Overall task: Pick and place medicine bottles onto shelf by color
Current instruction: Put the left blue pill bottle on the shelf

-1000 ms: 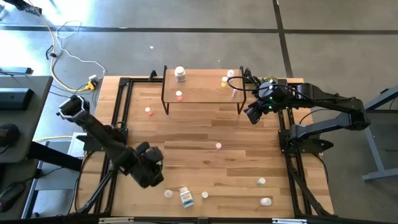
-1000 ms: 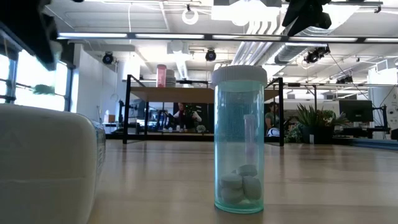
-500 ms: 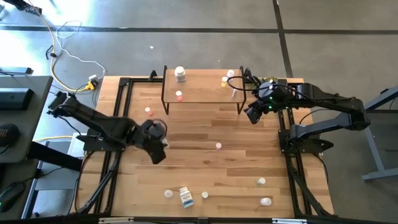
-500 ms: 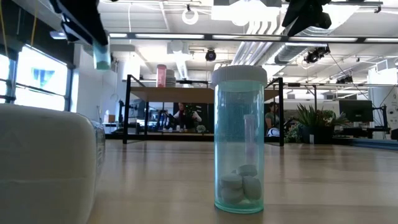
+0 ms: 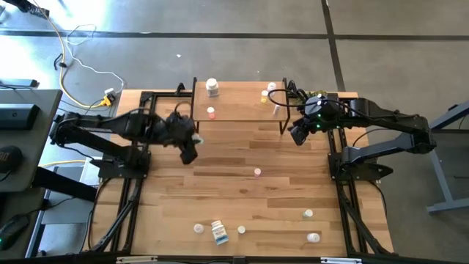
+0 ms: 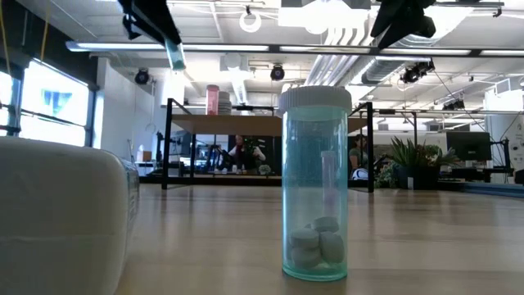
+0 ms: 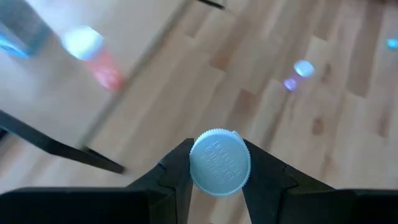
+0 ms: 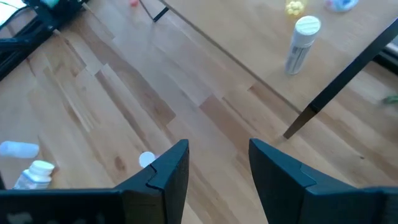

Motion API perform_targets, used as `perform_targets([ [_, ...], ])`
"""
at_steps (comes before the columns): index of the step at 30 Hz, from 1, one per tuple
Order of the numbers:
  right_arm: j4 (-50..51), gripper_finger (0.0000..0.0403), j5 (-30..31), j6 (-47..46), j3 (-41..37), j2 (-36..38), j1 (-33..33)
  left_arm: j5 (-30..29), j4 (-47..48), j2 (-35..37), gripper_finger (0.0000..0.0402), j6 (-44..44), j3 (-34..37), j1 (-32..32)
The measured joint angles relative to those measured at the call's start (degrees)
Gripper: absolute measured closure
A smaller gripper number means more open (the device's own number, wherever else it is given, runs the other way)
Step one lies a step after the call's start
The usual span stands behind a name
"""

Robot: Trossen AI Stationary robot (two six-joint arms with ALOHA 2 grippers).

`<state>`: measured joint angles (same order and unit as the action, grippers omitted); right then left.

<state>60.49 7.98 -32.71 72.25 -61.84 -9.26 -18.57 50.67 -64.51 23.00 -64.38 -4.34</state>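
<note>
My left gripper [image 5: 190,149] hangs over the table just in front of the shelf's [image 5: 238,104] left front leg, shut on a small teal medicine bottle [image 6: 174,54] with a white cap [image 7: 219,163]. My right gripper [image 5: 296,135] waits open in the air by the shelf's right front leg, with nothing between its fingers [image 8: 166,169]. On the shelf stand a white bottle [image 5: 212,88], a pink one [image 5: 211,112] and some near the right end [image 5: 272,92]. More bottles rest on the table, among them two pink ones [image 5: 175,131] [image 5: 257,173] and a blue-labelled one [image 5: 218,232]. My left gripper pinches the teal bottle between its two fingers at the cap end [image 7: 198,177], one finger on each side. The fingers slant down toward the table's middle, and the cap's top faces back toward the wrist. The body [image 6: 175,57] sticks out below the fingers, tilted, lifted clear of the table.
Several bottles lie near the table's front edge [image 5: 198,228] [image 5: 308,214] [image 5: 314,237]. A clear teal bottle with pills [image 6: 315,184] and a big white container [image 6: 57,213] stand close to the low camera. Black frame rails [image 5: 143,147] run along both table sides.
My left gripper has swung from the table's near left up and toward the far edge, ending by the shelf's left front leg, and has rolled on the way. It has stayed shut on the teal bottle, which has travelled with it, clear of the table.
</note>
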Motion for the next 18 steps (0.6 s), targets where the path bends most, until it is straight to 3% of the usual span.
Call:
perform_targets([
  [9, 0.0, 0.0245, 1.0, 3.3, 0.0, 0.0, 0.0, 0.0, 0.5, 0.0, 0.0298, -8.5, -5.0, -11.8],
  [18, -0.9, 0.0245, 1.0, 7.1, 0.0, 0.0, -0.1, 0.0, 0.5, -0.1, 0.0298, -9.2, -9.8, -23.1],
])
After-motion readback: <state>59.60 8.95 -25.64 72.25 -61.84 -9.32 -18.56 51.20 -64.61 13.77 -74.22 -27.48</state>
